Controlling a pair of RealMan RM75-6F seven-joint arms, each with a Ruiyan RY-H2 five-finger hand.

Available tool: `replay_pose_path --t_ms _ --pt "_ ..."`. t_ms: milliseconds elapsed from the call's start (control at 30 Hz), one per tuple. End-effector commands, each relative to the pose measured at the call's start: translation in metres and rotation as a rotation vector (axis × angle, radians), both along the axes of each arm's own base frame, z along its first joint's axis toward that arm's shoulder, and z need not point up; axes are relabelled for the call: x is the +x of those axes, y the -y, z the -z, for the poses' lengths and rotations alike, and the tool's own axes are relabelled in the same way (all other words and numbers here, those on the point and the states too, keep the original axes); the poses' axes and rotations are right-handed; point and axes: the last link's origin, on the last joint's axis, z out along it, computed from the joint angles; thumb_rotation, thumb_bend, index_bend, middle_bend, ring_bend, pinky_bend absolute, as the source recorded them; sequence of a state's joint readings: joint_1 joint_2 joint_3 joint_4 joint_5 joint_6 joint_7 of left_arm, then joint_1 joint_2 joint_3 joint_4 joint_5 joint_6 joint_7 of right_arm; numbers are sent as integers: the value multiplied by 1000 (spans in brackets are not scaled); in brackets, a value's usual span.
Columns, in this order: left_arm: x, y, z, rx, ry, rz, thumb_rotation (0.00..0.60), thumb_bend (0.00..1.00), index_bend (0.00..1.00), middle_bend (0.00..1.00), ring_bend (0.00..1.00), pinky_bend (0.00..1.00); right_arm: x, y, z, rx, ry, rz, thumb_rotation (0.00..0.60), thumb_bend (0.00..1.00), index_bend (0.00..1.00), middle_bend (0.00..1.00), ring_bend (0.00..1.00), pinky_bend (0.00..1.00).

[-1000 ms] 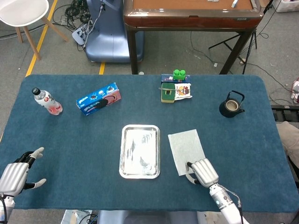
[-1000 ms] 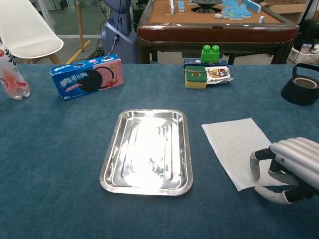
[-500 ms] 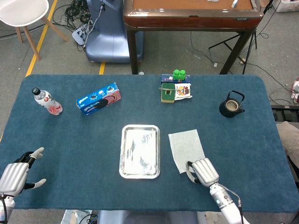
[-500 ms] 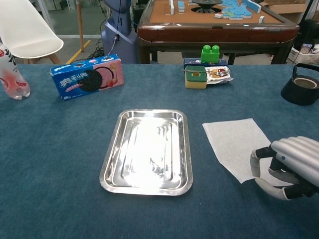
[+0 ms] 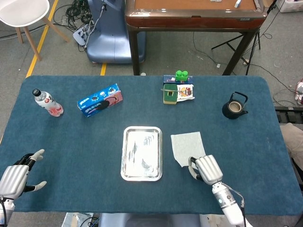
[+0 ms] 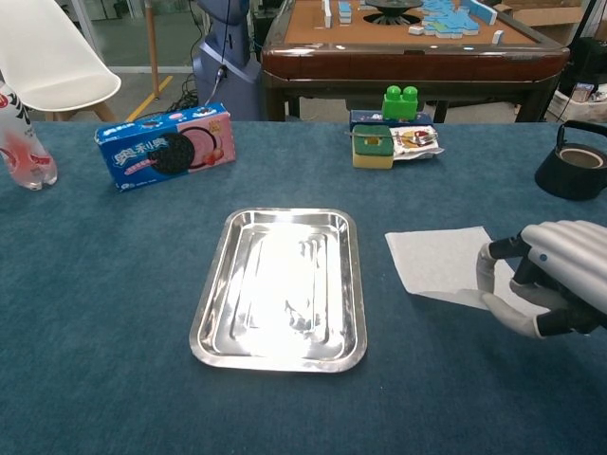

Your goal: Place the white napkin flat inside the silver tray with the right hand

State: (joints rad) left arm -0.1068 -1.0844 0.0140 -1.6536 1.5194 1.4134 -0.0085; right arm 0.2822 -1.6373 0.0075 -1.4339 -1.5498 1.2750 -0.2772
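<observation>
Blue cloth covers the table [image 5: 71, 142], and the silver tray [image 6: 281, 288] lies near its middle, with nothing in it. Just to the tray's right is the white napkin [image 6: 438, 263], whose near edge looks lifted off the cloth. The right hand [image 6: 548, 279] is curled over that near corner, fingers [image 6: 486, 270] on top and thumb beneath, so it seems to have the napkin pinched, though the contact itself is partly hidden in both views. The left hand [image 5: 16, 177] hovers over the table's near left edge, fingers spread, holding nothing.

The step in hand is lifting and carrying the napkin to the tray. To do it well, the pinch should be firm before rising, since thin paper slips easily. Lift high enough that the trailing edge clears the tray's rim, then travel left slowly so the sheet hangs straight. Lower the free edge into the tray first and draw the held corner down after it, letting the napkin lie flat, not folded.
</observation>
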Motion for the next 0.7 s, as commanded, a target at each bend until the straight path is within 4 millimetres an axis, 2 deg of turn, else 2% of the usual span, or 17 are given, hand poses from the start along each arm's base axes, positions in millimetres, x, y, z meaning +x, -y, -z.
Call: replay_pose_path --t_ms 33,367,700 --pt "0 0 -1 3 1 0 600 8 134 298 176 339 7 3 -2 -40 7 4 600 486 566 1000 1000 1000" --pt "0 0 -1 2 3 -2 600 8 134 298 176 340 32 13 1 -123 49 -1 600 490 586 1000 1000 1000" --pt "-1 0 -2 4 5 -7 600 8 134 298 176 339 72 33 11 -170 88 -45 600 494 594 1000 1000 1000"
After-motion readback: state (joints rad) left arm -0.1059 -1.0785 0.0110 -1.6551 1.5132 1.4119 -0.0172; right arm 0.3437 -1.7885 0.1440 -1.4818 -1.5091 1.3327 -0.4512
